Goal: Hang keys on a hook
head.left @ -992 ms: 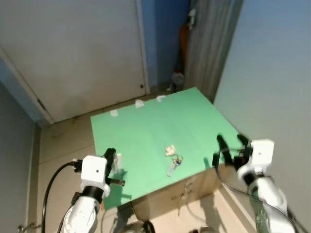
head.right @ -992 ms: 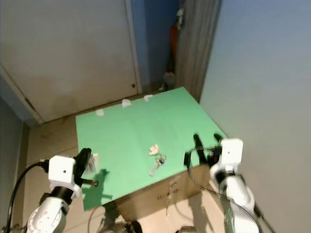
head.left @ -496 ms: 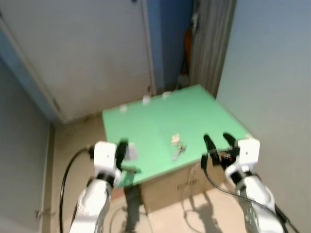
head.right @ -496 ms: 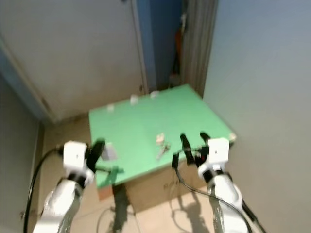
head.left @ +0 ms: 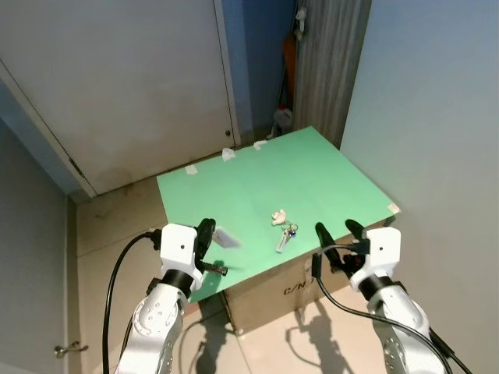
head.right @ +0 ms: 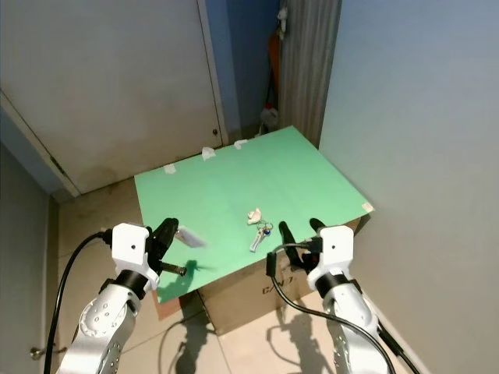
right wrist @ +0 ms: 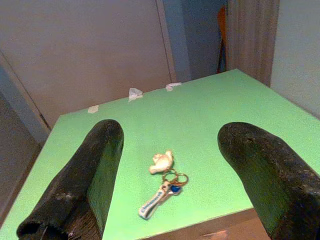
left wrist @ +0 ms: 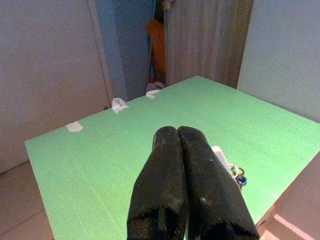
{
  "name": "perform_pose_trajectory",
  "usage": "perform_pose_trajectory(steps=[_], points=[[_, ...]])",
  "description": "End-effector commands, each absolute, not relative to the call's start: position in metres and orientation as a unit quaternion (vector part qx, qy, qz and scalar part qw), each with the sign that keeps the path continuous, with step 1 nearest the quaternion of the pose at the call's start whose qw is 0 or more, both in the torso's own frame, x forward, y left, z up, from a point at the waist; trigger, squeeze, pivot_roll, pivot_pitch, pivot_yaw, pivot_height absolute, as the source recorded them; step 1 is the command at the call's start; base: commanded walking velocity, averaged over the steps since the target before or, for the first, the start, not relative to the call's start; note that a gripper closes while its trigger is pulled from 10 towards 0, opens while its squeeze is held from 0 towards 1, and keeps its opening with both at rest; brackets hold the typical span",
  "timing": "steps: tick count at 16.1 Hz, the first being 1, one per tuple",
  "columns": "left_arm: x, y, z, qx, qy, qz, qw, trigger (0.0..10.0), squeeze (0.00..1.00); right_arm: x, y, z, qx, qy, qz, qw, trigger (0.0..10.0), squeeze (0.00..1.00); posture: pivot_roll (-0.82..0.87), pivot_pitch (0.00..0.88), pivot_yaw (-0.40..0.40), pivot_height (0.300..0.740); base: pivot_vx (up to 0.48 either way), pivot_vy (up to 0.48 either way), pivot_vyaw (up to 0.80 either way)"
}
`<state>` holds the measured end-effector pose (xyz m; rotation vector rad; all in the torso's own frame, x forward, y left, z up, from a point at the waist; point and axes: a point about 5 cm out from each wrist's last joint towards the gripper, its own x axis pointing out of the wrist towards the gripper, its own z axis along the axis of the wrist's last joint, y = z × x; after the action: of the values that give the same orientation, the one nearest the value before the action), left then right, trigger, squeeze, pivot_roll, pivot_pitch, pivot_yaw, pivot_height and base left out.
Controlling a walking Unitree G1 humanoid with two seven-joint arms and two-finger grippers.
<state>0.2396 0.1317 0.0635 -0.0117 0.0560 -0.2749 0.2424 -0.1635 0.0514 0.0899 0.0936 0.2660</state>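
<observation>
Green sheet (head.left: 257, 199) covers a cardboard box (head.left: 281, 292); the keys (head.left: 284, 236) lie on it near the front edge, ring joined to a pale cream charm (head.left: 277, 216) and a white tag. Right gripper (head.left: 337, 238) hovers just short of that edge, jaws wide apart, keys framed between the fingers in the right wrist view. Left gripper (head.left: 207, 235) sits at the sheet's left front edge, jaws pressed together, holding a thin, whitish flat piece. A hook is not discernible; white bits (head.left: 228, 155) at the far edge are possibly tape.

Risks: the flat, loose bunch could slide off the near edge if nudged; pinching the tag alone could let the ring swing.
</observation>
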Motion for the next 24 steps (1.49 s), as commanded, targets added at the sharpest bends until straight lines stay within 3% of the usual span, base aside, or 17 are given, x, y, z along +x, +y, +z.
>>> perform_pose_trajectory(steps=[1, 7, 17, 24], points=[[0.243, 0.132, 0.068, 0.004, 0.021, -0.145, 0.989, 0.0, 0.0, 0.244, -0.159, 0.05, 0.046, 0.054, 0.138, 0.988, 10.0, 0.0, -0.25, 0.0, 0.126, 0.74, 0.0, 0.0, -0.61], [0.251, 0.13, 0.074, 0.017, 0.011, -0.168, 0.986, 0.0, 0.0, 0.246, -0.158, 0.049, 0.042, 0.054, 0.14, 0.988, 10.0, 0.0, -0.25, 0.0, 0.132, 0.74, 0.0, 0.0, -0.58], [0.257, 0.128, 0.076, 0.014, 0.006, -0.188, 0.982, 0.0, 0.0, 0.25, -0.159, 0.048, 0.039, 0.056, 0.138, 0.988, 10.0, 0.0, -0.26, 0.0, 0.14, 0.74, 0.0, -0.469, -0.53], [0.259, 0.125, 0.076, 0.012, 0.001, -0.203, 0.979, 0.0, 0.0, 0.248, -0.158, 0.046, 0.03, 0.061, 0.138, 0.988, 10.0, 0.0, -0.27, 0.0, 0.141, 0.723, 0.0, 0.0, -0.14]])
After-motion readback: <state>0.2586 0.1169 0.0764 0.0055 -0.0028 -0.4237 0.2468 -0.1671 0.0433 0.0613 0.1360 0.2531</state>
